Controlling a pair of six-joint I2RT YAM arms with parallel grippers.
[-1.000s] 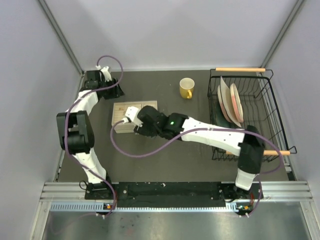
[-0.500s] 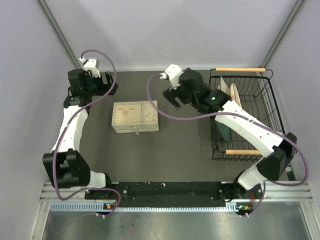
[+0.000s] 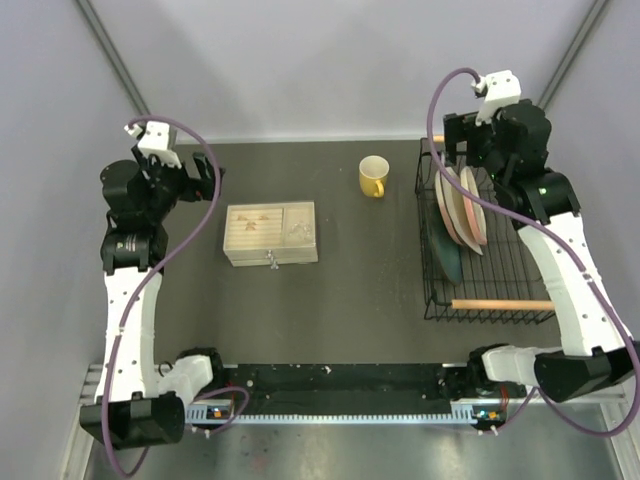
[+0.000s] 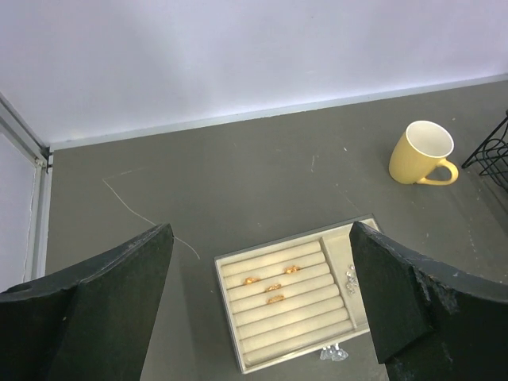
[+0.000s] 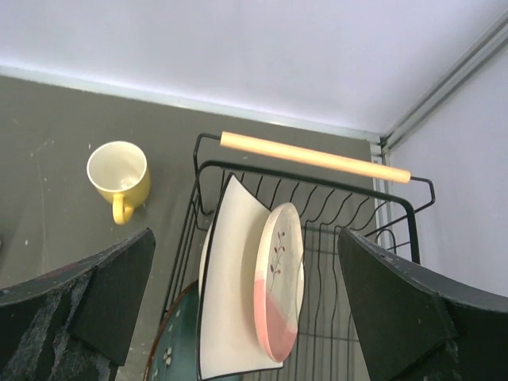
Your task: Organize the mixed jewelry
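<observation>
Top external view: a second ago the right arm was stretched low over the jewelry box [image 3: 271, 233]. It is now seen drawn away to the right of the box and raised above the dish rack [image 3: 500, 304]. The left arm, folded then, is now extended upward on the left of the box.

Both pairs of fingers are spread wide, with nothing held between them. In the left wrist view the left fingers [image 4: 111, 302] frame the box, which lies lower down on the worktop [image 3: 340, 300], well apart from them. Four gold rings [image 4: 274, 287] are seated in the slots of the box's ribbed section, and a silvery cluster [image 4: 351, 278] rests in the plain compartment beside the ribs.

Beyond the box, on the right, a yellow mug [image 4: 419, 152] stands upright. The right fingers [image 5: 397, 317] hang still farther right of the box, above plates [image 5: 274, 294] set on edge in the rack, well apart from the jewelry.
</observation>
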